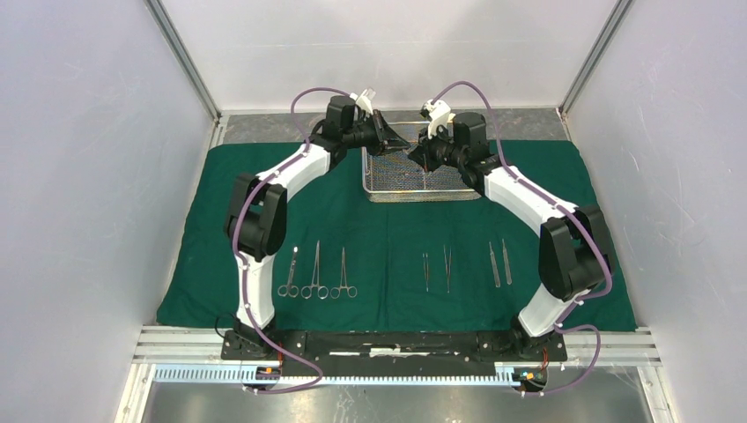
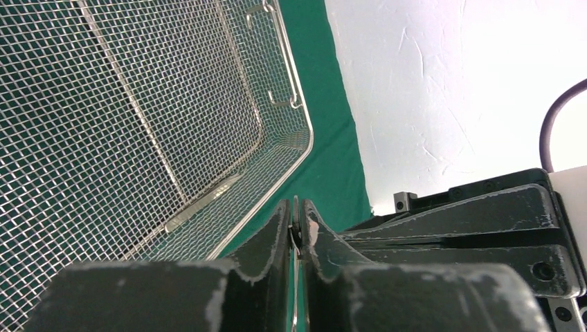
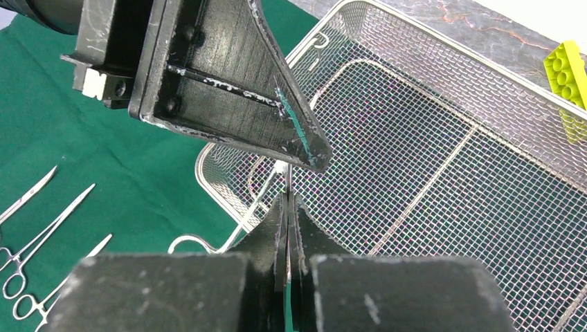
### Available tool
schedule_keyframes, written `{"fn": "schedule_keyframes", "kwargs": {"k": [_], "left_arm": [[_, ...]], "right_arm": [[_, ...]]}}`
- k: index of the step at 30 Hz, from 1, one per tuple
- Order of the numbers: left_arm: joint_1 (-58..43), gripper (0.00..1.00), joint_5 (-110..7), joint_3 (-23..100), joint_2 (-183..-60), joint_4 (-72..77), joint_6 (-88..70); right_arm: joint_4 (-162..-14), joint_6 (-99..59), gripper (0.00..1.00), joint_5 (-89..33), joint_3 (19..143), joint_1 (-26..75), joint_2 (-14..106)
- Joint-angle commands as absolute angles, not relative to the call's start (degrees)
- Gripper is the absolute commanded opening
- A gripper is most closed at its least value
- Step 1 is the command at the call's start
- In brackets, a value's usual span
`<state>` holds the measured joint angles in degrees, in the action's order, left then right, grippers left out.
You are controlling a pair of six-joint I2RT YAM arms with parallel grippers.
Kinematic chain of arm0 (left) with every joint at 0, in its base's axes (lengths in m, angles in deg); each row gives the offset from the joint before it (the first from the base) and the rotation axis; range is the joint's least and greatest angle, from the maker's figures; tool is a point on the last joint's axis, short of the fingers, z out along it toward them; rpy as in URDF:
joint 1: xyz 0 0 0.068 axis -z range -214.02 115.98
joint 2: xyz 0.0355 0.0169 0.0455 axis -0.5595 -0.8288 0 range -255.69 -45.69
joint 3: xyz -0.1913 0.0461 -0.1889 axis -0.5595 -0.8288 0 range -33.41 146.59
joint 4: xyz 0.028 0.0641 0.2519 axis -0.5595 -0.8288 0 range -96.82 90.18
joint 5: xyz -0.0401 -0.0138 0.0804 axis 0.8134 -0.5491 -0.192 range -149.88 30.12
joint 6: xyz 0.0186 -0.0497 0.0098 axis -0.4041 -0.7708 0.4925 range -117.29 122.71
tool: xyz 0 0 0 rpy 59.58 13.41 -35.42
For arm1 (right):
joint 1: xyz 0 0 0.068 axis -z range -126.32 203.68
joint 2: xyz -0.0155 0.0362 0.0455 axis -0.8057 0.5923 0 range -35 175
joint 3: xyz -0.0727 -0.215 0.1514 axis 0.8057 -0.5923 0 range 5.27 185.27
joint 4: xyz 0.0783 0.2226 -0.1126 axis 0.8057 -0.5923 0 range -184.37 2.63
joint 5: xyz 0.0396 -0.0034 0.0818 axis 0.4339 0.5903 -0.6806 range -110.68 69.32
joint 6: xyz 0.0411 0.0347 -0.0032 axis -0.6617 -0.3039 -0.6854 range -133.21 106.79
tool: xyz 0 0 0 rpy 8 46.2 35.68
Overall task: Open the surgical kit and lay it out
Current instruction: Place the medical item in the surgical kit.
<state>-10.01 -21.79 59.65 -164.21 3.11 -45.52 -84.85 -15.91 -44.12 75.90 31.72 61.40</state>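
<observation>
Logging the kit's state. The dark green cloth drape (image 1: 388,229) is lying opened flat across the table, from just ahead of the arm bases to near the far wall. On its near half, toward the left arm, three slim steel ring-handled clamps (image 1: 314,275) are lying side by side with their rings toward the bases. Toward the right arm, two slim steel tweezers (image 1: 447,269) and, farther right, two slim scalpel-like handles are lying in two pairs, all roughly parallel.

The rectangular silver wire-mesh tray (image 1: 414,196) is sitting upright on the far middle of the drape, and green cloth is showing through its mesh floor. In the left wrist view a pale slim shape is lying along the tray floor by one wall. I cannot tell whether it is an instrument or part of the tray's frame.

Both grippers are hovering over the tray with their tips close together. The left gripper (image 2: 296,207) is holding its fingers almost together, pinching a slim steel strip (image 2: 296,232). The right gripper (image 3: 287,202) is also pressing its fingers nearly shut, and what looks like the same strip is rising from between them to the left gripper's fingertip. I cannot tell which instrument it is.

A yellow-green studded plastic block (image 3: 567,66) is sitting just outside the tray's rim, on the grey tabletop (image 1: 264,128).
</observation>
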Motion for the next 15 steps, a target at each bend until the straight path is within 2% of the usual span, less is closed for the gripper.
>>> {"fn": "schedule_keyframes", "kwargs": {"k": [1,2,5,6,9,11,13,14,15], "left_arm": [[-9.74,0.08,-20.57,62.22,-164.62,6.19,-47.91],[-9.76,0.03,-20.34,62.36,-164.63,6.24,-47.92],[-9.82,0.02,-20.12,62.4,-164.2,6.09,-46.69],[-9.87,0.02,-20.38,62.31,-164.02,5.67,-46.08],[-9.94,0.02,-20.38,62.31,-163.66,5.12,-44.26],[-9.94,0.02,-20.19,62.35,-163.39,4.63,-42.46],[-9.94,0.02,-20.23,62.3,-162.88,4.08,-40.27],[-9.95,0.02,-20.28,62.12,-162.51,4.04,-39.0],[-9.97,0.02,-20.52,61.82,-161.98,4.04,-38.07]], "right_arm": [[-83.11,-15.01,0.0,-43.52,75.93,31.12,61.09],[-83.22,-14.97,0.0,-43.49,75.93,31.09,61.24],[-84.04,-14.37,0.0,-43.53,76.51,31.11,61.01],[-84.56,-14.1,0.04,-43.49,76.83,31.09,60.78],[-85.03,-13.7,0.23,-43.61,77.15,31.15,59.47],[-85.97,-13.7,0.4,-43.78,77.78,31.1,58.68],[-87.17,-11.81,0.49,-43.49,78.38,31.1,57.83],[-87.2,-11.44,0.58,-43.31,78.39,31.09,57.29],[-88.03,-10.98,0.61,-43.07,78.39,31.09,56.83]]}}
